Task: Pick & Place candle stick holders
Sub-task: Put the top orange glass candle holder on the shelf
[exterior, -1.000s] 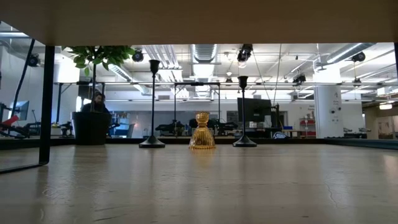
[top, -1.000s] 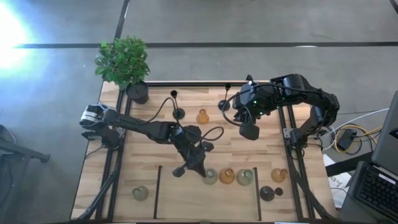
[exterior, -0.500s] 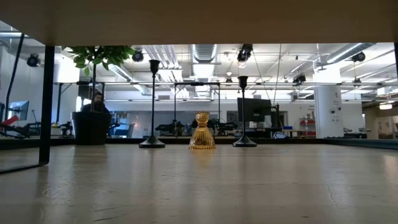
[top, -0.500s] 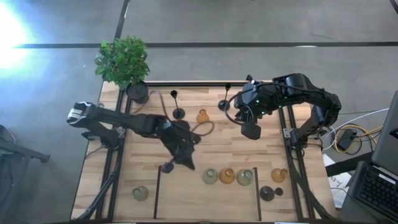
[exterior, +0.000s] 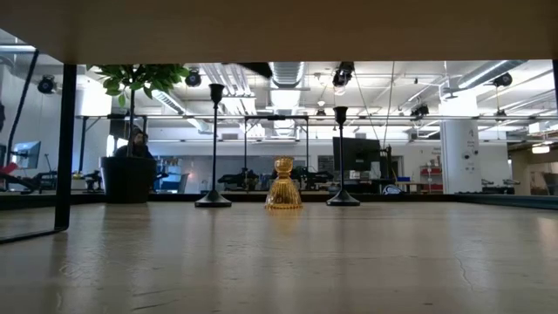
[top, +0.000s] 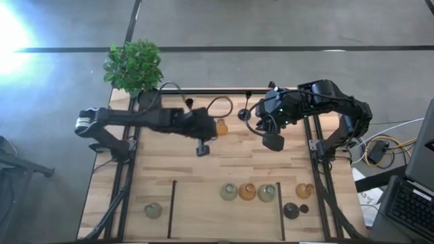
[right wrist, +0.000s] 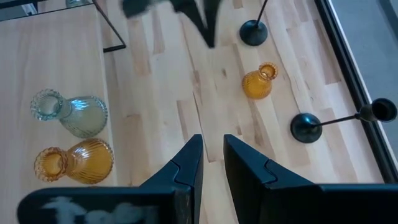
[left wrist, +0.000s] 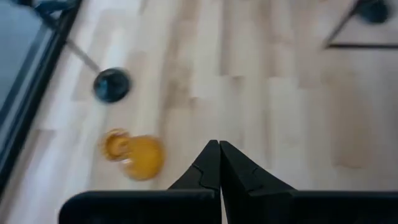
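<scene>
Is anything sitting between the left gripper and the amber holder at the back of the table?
Nothing visible. The left gripper, shut and empty, hovers beside the amber holder with only bare table between them. A black thin-stemmed holder stands just beyond, off the direct line.

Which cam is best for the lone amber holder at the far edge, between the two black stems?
Low view: the amber holder stands upright, sharp and unblocked. The right wrist view shows it clearly from above, the high view small, the left wrist view blurred.
</scene>
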You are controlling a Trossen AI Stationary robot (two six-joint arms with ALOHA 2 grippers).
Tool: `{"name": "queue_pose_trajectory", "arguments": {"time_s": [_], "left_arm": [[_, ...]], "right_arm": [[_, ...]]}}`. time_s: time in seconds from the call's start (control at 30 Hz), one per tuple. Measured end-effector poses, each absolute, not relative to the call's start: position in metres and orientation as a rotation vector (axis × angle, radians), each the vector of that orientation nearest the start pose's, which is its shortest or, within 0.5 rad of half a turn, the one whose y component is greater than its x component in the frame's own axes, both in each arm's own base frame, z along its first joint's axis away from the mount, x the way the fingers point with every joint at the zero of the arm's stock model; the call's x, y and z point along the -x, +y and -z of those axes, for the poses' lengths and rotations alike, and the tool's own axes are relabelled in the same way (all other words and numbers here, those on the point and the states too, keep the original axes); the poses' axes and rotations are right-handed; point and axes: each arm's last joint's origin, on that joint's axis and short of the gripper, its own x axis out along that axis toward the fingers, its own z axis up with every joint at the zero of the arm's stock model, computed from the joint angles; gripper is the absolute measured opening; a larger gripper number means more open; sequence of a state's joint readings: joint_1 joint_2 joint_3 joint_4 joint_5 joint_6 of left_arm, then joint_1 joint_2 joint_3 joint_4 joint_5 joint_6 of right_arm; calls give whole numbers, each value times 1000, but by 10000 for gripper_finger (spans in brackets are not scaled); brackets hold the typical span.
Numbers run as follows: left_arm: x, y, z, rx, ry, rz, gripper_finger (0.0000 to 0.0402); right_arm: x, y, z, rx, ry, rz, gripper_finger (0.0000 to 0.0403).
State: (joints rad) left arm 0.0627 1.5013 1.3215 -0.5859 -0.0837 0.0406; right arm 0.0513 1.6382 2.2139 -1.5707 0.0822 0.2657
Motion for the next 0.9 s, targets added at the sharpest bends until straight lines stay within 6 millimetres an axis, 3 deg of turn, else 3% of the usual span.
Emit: {"name": "queue_pose_trajectory", "arguments": {"time_s": [0.27,0.5,0.67,0.9], "left_arm": [[-354,46,-293,-54,837,-198,37],[-383,51,-291,-91,865,-221,130],[-395,58,-279,-169,1030,-359,195],[-410,60,-265,-152,1104,-391,235]], "right_arm": [[-263,10,-469,-166,980,185,56],[-263,5,-469,-170,980,200,56],[-263,3,-469,-169,980,204,56],[-263,2,-469,-154,982,199,56]]}}
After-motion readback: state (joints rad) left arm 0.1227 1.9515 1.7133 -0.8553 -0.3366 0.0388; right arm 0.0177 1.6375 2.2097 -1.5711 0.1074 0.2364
